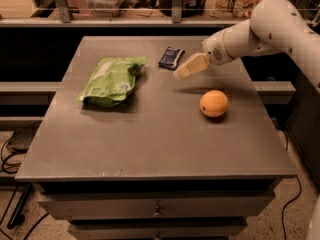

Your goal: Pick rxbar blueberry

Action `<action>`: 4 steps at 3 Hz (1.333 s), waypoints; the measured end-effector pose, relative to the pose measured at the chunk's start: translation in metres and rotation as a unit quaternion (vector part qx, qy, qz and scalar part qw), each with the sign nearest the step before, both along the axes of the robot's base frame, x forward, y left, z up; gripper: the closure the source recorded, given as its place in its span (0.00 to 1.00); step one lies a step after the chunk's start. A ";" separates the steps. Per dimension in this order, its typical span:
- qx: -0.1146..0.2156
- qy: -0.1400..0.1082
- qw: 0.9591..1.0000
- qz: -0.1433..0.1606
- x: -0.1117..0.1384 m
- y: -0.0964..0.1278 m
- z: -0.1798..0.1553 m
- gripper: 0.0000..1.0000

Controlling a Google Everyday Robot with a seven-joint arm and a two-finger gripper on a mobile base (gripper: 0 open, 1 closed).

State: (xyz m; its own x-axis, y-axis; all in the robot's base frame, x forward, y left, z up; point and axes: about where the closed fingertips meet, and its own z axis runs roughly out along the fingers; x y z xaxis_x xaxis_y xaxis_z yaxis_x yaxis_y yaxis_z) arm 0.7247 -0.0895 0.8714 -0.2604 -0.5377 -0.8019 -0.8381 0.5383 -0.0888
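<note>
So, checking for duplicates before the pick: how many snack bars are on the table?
1. The dark blue bar lies near the table's far edge, right of the green bag; the gripper hovers just right of it. No other shows.

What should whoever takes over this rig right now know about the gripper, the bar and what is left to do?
Gripper: hovers above the table, just right of the rxbar blueberry, carrying nothing.
Rxbar blueberry: lies flat near the table's far edge, not touched.
Others: green bag to the bar's left, orange nearer the front right; both are apart from the bar.
Done: the approach is nearly finished.
Left: line up over the bar, descend, grasp it and lift it.
</note>
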 end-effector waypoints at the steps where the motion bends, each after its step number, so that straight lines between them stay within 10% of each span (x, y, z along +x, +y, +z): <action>1: 0.017 -0.001 1.000 0.004 0.020 0.014 -0.011 0.00; 4: 0.040 -0.005 0.999 0.016 0.071 0.055 -0.037 0.00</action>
